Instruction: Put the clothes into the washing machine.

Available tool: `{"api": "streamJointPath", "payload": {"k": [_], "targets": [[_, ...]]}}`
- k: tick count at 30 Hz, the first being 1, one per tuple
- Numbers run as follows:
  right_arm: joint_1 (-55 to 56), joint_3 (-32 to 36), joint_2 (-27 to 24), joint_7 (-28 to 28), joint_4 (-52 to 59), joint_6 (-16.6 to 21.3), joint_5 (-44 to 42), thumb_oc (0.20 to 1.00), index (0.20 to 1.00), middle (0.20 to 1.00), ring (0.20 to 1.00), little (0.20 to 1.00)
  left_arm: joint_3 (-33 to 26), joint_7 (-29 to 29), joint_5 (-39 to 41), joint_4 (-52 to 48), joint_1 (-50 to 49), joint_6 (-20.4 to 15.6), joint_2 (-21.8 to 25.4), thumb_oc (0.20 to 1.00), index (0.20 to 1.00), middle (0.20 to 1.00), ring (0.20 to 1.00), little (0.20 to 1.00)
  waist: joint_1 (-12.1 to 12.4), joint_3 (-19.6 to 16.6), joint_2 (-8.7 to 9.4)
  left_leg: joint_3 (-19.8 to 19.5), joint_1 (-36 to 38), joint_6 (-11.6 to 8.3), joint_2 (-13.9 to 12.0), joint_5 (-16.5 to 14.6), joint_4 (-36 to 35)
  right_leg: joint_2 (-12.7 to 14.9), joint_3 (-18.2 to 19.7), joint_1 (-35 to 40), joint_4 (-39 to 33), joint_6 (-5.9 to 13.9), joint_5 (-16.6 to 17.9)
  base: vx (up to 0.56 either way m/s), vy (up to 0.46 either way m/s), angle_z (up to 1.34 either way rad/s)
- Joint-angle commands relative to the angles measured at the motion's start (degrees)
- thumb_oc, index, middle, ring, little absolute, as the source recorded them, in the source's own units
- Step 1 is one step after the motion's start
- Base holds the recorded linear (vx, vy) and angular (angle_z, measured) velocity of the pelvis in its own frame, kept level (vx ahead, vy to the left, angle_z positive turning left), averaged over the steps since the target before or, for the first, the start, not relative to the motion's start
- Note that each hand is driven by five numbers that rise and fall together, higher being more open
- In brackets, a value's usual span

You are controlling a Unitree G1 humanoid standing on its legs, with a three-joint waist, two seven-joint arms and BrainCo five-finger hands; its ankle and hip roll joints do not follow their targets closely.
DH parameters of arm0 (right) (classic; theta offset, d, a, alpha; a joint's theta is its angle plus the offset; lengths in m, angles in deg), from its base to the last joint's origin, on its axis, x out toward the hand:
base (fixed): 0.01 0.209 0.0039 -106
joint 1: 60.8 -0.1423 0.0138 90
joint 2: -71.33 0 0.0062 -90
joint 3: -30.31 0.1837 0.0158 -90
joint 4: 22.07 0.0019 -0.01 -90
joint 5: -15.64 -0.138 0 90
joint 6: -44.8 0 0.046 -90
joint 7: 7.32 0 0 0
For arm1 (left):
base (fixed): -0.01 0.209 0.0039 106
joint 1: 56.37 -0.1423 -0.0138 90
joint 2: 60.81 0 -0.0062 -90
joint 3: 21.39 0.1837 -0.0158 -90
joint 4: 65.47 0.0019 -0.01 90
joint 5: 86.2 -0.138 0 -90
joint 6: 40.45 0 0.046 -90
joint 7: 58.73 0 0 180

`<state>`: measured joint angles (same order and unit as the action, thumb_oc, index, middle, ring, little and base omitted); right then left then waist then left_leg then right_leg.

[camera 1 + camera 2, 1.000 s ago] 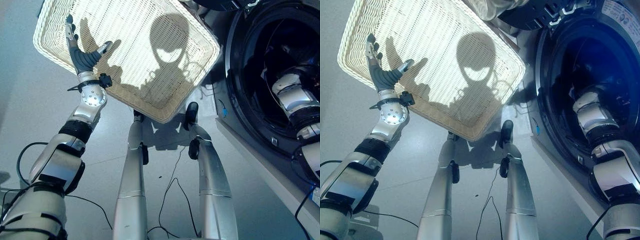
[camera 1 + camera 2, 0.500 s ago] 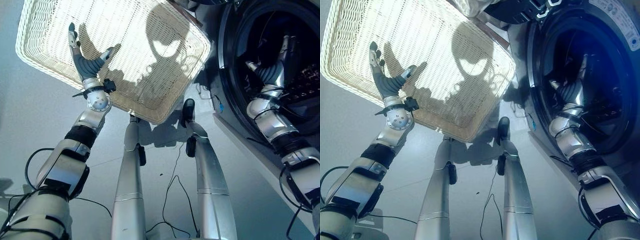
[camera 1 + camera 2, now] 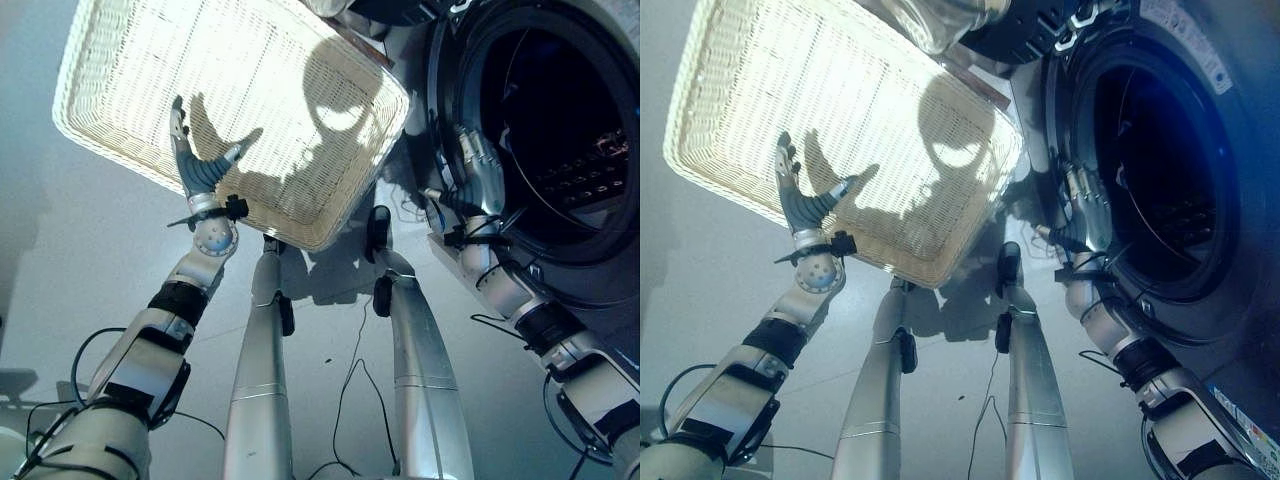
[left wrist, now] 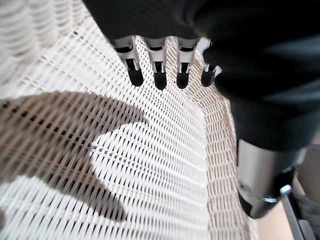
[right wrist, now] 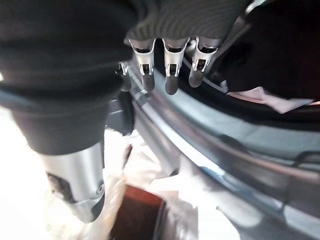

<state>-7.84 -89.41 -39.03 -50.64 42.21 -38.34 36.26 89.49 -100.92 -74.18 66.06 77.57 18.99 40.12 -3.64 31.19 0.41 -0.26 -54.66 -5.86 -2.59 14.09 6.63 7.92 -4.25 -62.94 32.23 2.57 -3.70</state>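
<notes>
Your right hand (image 3: 478, 165) hovers at the near-left rim of the washing machine (image 3: 560, 260), fingers straight and empty, just outside the dark drum opening (image 3: 560, 110). Your left hand (image 3: 200, 165) hangs over the wicker basket (image 3: 120, 60) on the floor to the left, fingers spread and holding nothing; the left wrist view shows bare weave beneath the fingertips (image 4: 160, 80). In the right wrist view, a pale piece of cloth (image 5: 265, 97) lies inside the drum, just past the door seal and beyond the right hand's fingers, not touching them. Something pale (image 3: 940, 20) shows at the far edge of the basket, well apart from both hands; what it is cannot be told. Expect such clothes to be light, soft and limp: they will sag, trail and snag on the rim, so you would do best to gather a bunched fold in the middle, not an edge. The basket floor looks cleared, suggesting loading is near its end.
</notes>
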Motion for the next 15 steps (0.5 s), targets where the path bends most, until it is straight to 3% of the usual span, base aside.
{"api": "streamJointPath", "payload": {"k": [1,5,13,15], "targets": [[3.69,-2.15,0.20,3.05,3.72,5.52,2.19,1.000,1.000,1.000,1.000,1.000,-1.42,2.63,-1.03,-1.17,-3.38,-0.39,-2.29,1.000,1.000,1.000,1.000,1.000,0.58,-1.39,-0.30,1.88,3.63,1.14,3.45,-11.06,8.94,-3.49,-2.04,8.66,-12.98,5.30,6.84,-0.04,0.004,0.02],[6.93,-3.42,1.83,4.43,2.22,8.09,1.47,1.000,1.000,1.000,1.000,1.000,-1.12,5.17,-2.05,-0.56,-8.50,0.33,-3.88,1.000,1.000,1.000,1.000,1.000,1.17,-1.39,-0.11,1.45,9.46,1.08,3.61,-10.92,6.78,-3.12,-2.54,14.52,-14.54,5.40,6.88,-0.05,-0.011,-0.01],[17.10,-2.14,3.59,12.41,-3.78,9.70,-4.14,1.000,1.000,1.000,1.000,1.000,0.48,12.29,-4.27,4.27,-20.00,2.06,-4.60,1.000,1.000,1.000,1.000,1.000,3.04,-1.39,-0.49,0.84,28.49,0.52,2.54,-10.38,-0.33,-1.13,-4.32,33.23,-19.71,6.53,6.56,-0.01,-0.016,0.02],[21.48,-0.45,5.57,15.81,-7.91,9.22,-6.52,1.000,1.000,1.000,1.000,1.000,0.23,15.94,-5.35,7.95,-24.28,2.33,-4.94,1.000,1.000,1.000,1.000,1.000,3.63,-1.40,-0.12,0.98,37.56,0.25,2.10,-10.68,-3.35,-0.31,-4.25,42.73,-22.69,6.94,6.26,0.06,-0.023,0.08]]}}
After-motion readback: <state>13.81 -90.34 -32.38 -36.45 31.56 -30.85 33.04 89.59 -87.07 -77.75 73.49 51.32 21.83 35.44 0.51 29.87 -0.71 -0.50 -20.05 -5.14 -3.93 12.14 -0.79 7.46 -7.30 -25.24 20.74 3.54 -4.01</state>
